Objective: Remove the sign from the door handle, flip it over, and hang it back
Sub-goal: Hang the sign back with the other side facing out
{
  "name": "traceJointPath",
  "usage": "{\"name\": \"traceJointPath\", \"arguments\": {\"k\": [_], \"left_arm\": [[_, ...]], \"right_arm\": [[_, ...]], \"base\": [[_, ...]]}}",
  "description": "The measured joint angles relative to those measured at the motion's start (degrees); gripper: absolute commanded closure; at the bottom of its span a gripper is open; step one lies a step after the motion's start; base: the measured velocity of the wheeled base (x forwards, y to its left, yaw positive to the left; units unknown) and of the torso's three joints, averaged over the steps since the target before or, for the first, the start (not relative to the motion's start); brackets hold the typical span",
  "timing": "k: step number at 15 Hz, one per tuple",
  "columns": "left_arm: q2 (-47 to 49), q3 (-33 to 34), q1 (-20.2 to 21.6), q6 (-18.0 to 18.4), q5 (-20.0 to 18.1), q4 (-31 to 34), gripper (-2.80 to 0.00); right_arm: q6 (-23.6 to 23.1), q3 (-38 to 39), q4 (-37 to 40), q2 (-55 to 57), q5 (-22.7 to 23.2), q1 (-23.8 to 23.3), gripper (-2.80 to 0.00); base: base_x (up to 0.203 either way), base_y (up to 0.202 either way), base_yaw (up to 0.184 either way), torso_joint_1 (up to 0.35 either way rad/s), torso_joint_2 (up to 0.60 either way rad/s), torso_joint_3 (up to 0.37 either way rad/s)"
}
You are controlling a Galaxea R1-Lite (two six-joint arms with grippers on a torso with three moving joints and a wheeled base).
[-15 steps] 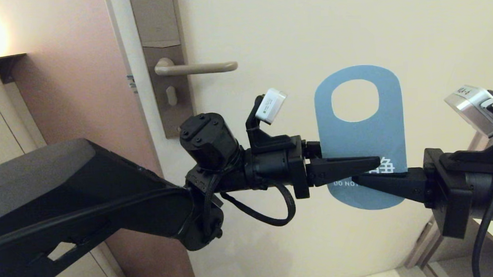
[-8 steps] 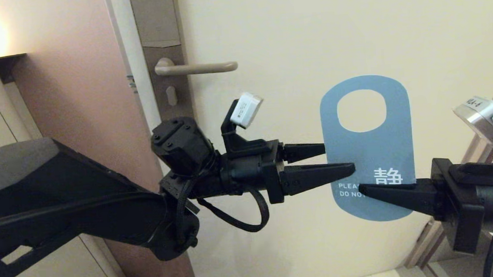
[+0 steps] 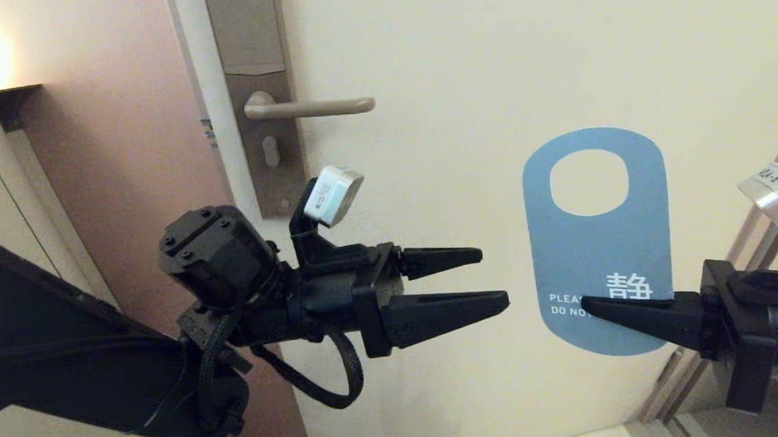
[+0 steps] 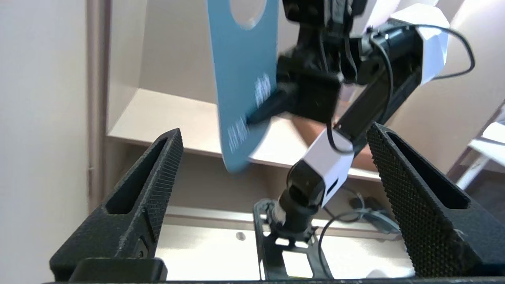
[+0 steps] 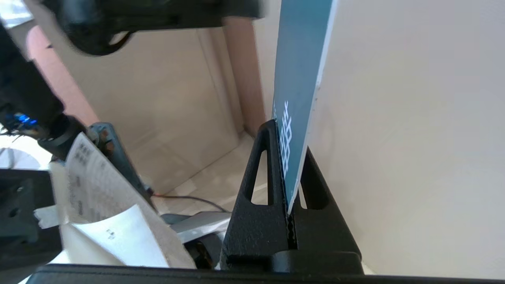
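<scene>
So the right gripper is clamped on the lower right side of the sign, blue "DO NOT DISTURB" face toward the head camera, held upright out in front of the door. The left gripper is spread wide with nothing in it, a short gap off the sign's side. The door handle sits bare, well up above the left gripper.
</scene>
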Motion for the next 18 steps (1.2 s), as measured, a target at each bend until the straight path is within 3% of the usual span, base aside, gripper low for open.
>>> {"name": "traceJointPath", "arguments": {"k": [3,4,9,13,16,18], "left_arm": [[-3.6,6.2,1.5,2.6,0.2,-0.6,-2.8],[-5.1,7.9,2.2,3.0,0.2,-0.7,0.0],[-13.2,15.2,5.8,4.1,0.8,-0.7,0.0],[-20.4,24.7,12.0,6.1,0.8,-0.7,0.0],[-25.6,32.0,17.9,14.7,0.9,4.3,0.0],[-29.4,34.3,21.0,21.2,3.6,10.7,0.0]], "right_arm": [[0.0,0.0,0.0,-0.6,-2.0,0.0,0.0],[0.0,0.2,0.0,-0.9,-3.1,0.0,0.0],[0.0,3.6,0.0,-3.8,-5.2,0.0,0.0],[0.0,6.0,0.0,-6.1,-7.3,0.0,0.0],[0.1,7.7,0.0,-8.0,-7.6,-0.1,0.0],[0.1,8.4,0.0,-9.0,-9.7,-0.3,0.0]], "base": [[0.0,0.0,0.0,0.0,0.0,0.0],[0.0,0.0,0.0,0.0,0.0,0.0],[0.0,0.0,0.0,0.0,0.0,0.0],[0.0,0.0,0.0,0.0,0.0,0.0],[0.0,0.0,0.0,0.0,0.0,0.0],[0.0,0.0,0.0,0.0,0.0,0.0]]}}
